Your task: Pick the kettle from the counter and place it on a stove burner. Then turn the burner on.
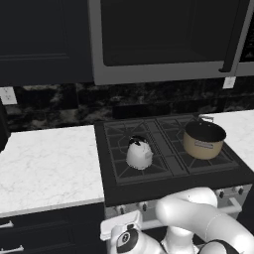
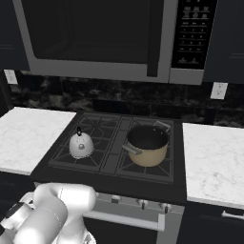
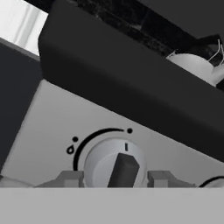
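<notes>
The white kettle (image 1: 139, 153) (image 2: 81, 145) stands upright on the front-left stove burner (image 1: 119, 166) (image 2: 62, 156) of the dark cooktop. In the hand view its white body (image 3: 196, 66) peeks over the stove's front edge. Down at the stove's front panel, my gripper (image 3: 114, 178) has a finger on each side of a round grey control knob (image 3: 117, 162). Both fingertips (image 3: 70, 178) touch the knob's rim, so it is shut on the knob. The knob's dark bar points slightly right of upright, towards the small tick mark. The white marble counter (image 1: 44, 163) (image 2: 26, 136) lies left of the stove.
A tan pot (image 1: 204, 139) (image 2: 147, 145) with a black inside sits on the front-right burner beside the kettle. A microwave (image 2: 95, 38) hangs above the cooktop. More counter (image 2: 212, 159) runs to the right. Further knobs line the stove front (image 2: 143, 204).
</notes>
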